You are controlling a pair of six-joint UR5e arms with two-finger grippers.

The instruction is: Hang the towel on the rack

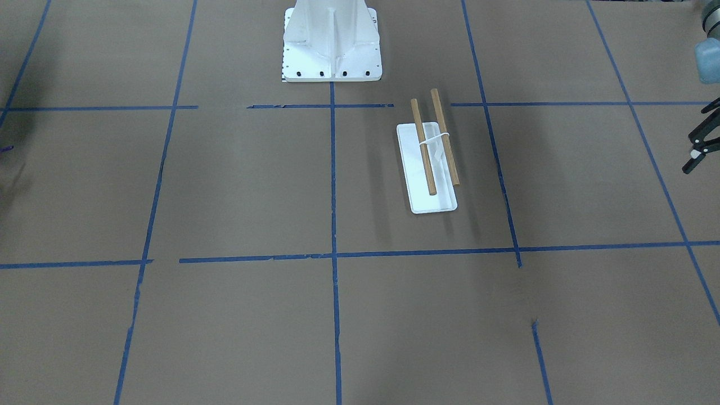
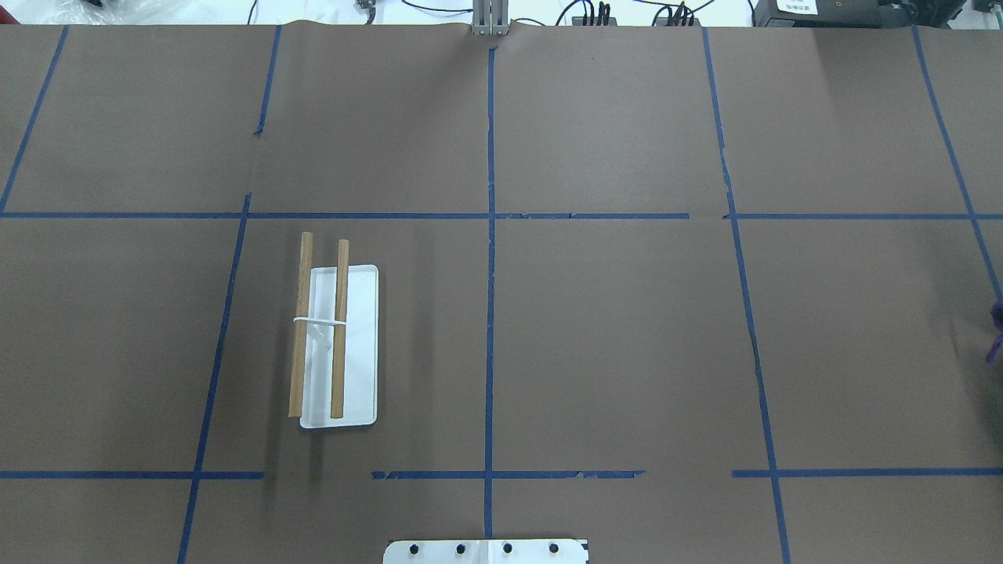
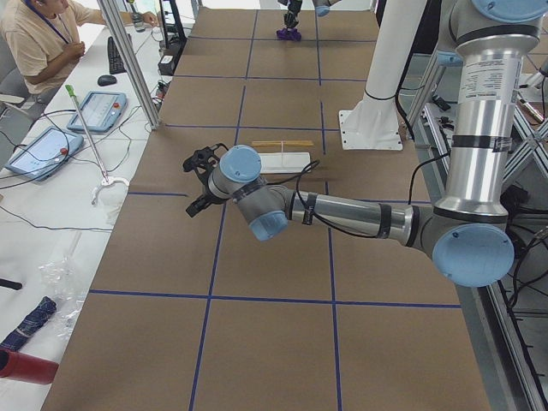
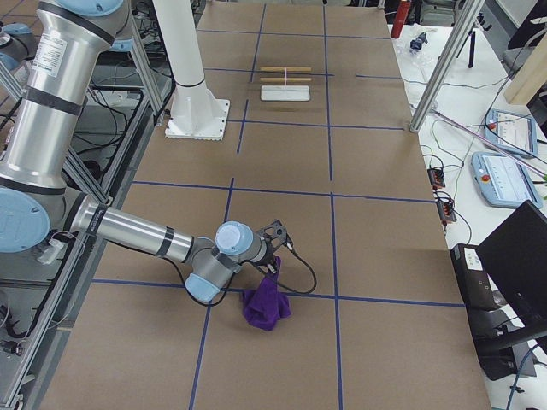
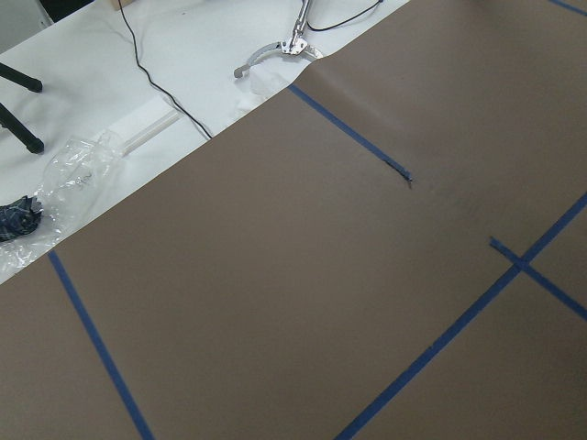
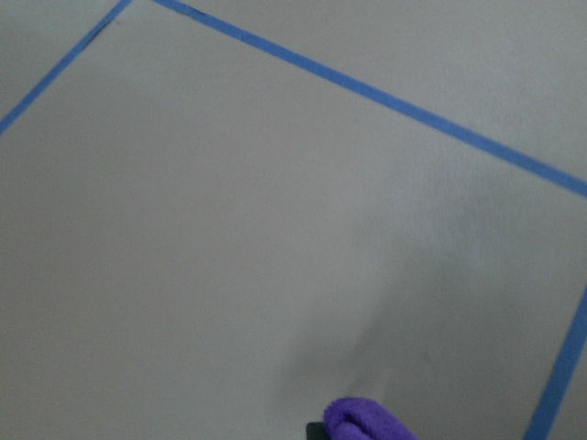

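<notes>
The rack is two wooden rods over a white tray, and it is bare; it also shows in the overhead view and small in the right view. The purple towel hangs crumpled from my right gripper at the table's far right end, its lower part on the paper. A tip of it shows in the right wrist view and at the overhead view's edge. My left gripper is open and empty, high over the table's left end, left of the rack.
The white robot pedestal stands at the middle of the near edge. Brown paper with blue tape lines covers the table. An operator sits beside side tables with tablets. A plastic bag lies past the far edge, toward the left.
</notes>
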